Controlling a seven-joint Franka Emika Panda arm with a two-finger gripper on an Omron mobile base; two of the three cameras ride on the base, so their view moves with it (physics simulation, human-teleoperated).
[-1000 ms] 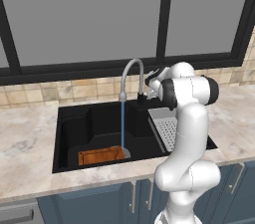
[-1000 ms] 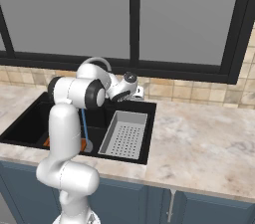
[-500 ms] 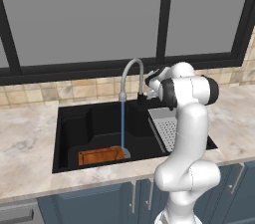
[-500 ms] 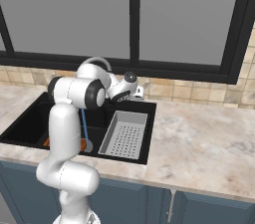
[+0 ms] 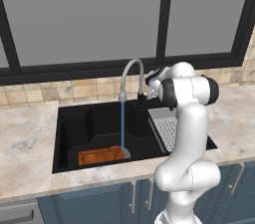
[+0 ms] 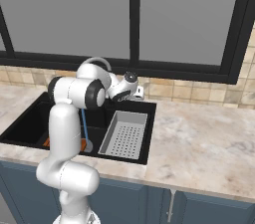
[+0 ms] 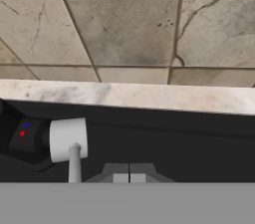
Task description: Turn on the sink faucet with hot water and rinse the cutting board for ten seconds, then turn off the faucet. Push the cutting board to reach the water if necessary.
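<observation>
dark-framed window (image 5: 124,19) above beige tile backsplash (image 5: 50,92), marble counter (image 6: 199,143), blue cabinets (image 5: 94,203).

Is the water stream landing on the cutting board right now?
No, the water falls just past the right end of the cutting board, onto the sink floor.

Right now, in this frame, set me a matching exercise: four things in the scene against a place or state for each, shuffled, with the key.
Things:
1. cutting board
2. water
3. grey perforated tray
4. gripper

Places or states:
A. shut, close to the faucet handle at the back of the sink
B. flat on the basin floor, near its front wall
C. falling from the sink faucet in a thin straight blue stream
D. set in the right part of the basin

Pairs: 1-B, 2-C, 3-D, 4-A
</observation>
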